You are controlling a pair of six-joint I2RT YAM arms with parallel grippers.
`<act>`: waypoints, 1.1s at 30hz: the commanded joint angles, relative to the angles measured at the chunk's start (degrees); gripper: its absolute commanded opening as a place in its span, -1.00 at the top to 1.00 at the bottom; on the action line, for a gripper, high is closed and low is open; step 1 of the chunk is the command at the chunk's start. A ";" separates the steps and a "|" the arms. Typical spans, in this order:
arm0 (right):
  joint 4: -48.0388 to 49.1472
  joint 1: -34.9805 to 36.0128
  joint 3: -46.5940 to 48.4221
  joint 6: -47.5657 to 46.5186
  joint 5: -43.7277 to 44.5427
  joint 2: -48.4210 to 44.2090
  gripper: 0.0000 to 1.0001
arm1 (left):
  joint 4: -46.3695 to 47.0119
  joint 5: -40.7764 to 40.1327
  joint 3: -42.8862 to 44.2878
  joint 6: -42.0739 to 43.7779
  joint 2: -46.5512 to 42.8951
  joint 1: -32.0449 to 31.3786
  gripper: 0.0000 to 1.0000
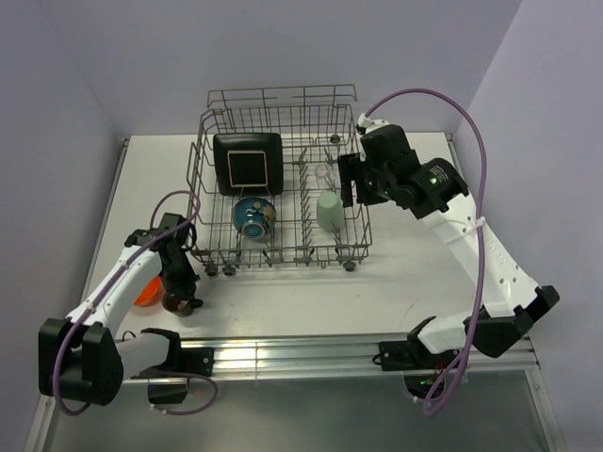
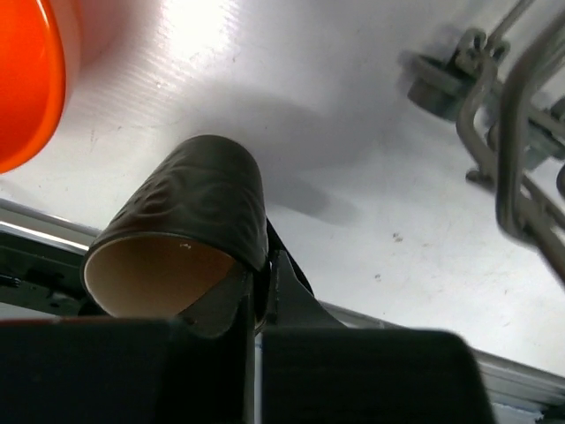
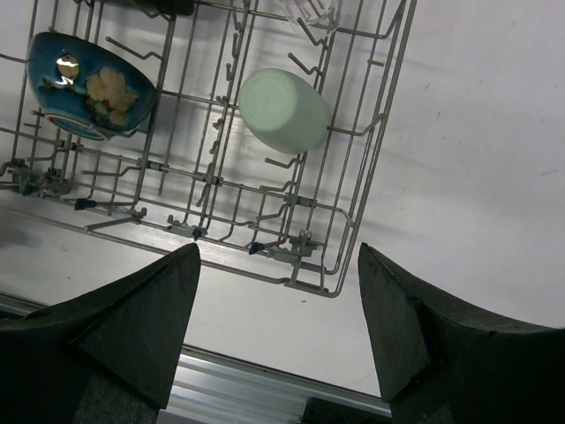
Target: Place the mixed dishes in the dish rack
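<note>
Mug (image 2: 190, 221) tilted, rim pinched in left gripper (image 2: 260, 287), base toward table (image 2: 371, 203)

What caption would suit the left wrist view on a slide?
Left gripper shut on the rim of a dark brown mug, small orange bowl nearby on white table.

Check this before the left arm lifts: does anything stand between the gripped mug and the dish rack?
Nothing visible does. The orange bowl sits left of the dark brown mug, away from the dish rack, whose near wall needs clearing.
</note>
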 commanded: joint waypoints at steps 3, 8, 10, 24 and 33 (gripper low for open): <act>0.34 -0.23 2.15 0.09 -0.12 -2.45 -0.58 | -4.20 5.44 1.46 -1.98 -6.85 -2.15 1.00; 0.60 -0.31 2.86 1.76 -8.45 -2.46 -0.57 | -6.24 23.18 10.23 -5.24 -12.05 -5.31 1.00; 1.04 -0.31 2.77 3.07 -15.13 -1.93 -0.57 | -3.54 34.12 12.88 -6.90 -11.88 -6.46 1.00; 35.98 -3.65 -20.04 30.45 -62.86 -10.44 -0.50 | 62.84 54.23 12.38 -45.56 -17.32 -11.38 1.00; 80.22 -5.06 -37.83 61.33 -71.84 -16.96 -0.47 | 67.24 55.03 14.56 -46.99 -13.91 -12.35 1.00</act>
